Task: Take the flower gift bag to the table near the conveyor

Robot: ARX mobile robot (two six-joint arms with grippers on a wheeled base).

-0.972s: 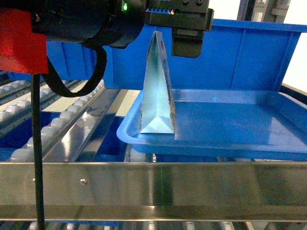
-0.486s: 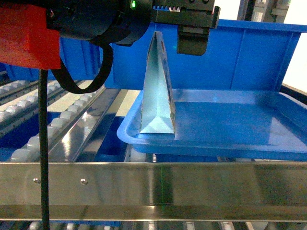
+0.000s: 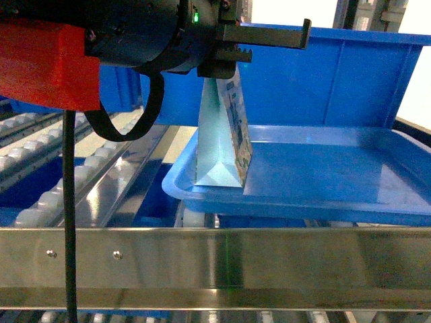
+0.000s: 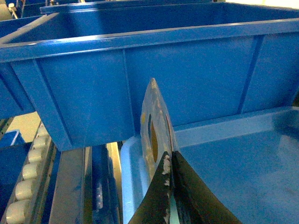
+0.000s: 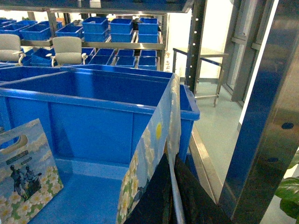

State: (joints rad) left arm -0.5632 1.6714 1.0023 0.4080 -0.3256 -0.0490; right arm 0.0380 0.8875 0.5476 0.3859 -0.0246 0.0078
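Nearest to us in the head view runs the shiny steel front rail of the conveyor (image 3: 215,259), its rows of white rollers (image 3: 60,188) sloping away on the left. Just behind the rail sits a shallow blue tray (image 3: 303,202). The flower gift bag (image 3: 217,134) stands in the tray's near left corner, turned so that we face its plain light-blue gusset, with a sliver of the printed face showing on its right.

The left gripper (image 3: 222,64) is at the bag's top edge. From the left wrist we see its dark fingers (image 4: 156,196) pressed together on the paper just below the handle hole (image 4: 152,136), so it has the bag pinched. Behind the tray rises the wall of a deep blue bin (image 3: 350,81).

The right gripper (image 5: 170,196) shows only in its own wrist view. There its fingers are closed on the edge of a second daisy bag (image 5: 149,154). To the left of that, a third printed bag (image 5: 25,172) leans inside a large blue crate (image 5: 93,121). Far behind are shelves of blue bins (image 5: 121,28).
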